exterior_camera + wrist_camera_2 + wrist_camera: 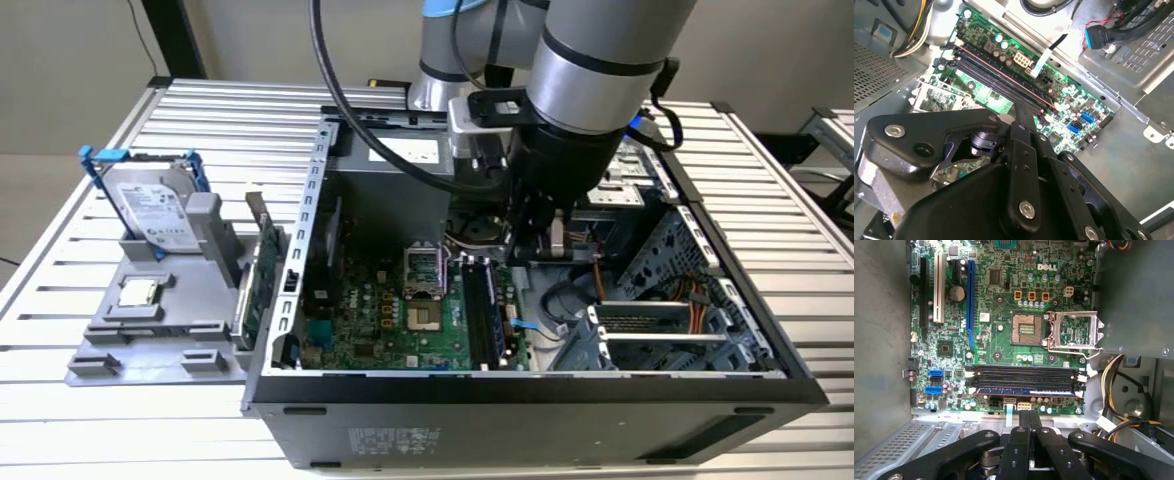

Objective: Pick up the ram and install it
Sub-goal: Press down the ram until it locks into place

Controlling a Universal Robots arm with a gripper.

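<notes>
While the arm hangs inside the open computer case (287,330), the ram (1026,390) lies seated in a slot on the motherboard (999,347).

Its long axis runs along the black slots (1021,374), parallel to them, nearest the board's edge. Above it, the gripper (1029,420) has its fingers (1023,432) pressed together, holding nothing, just clear of the stick in the first wrist view.

Slatted metal table (787,240) — open computer case (534,400), grey parts holder (160,340) on it
</notes>
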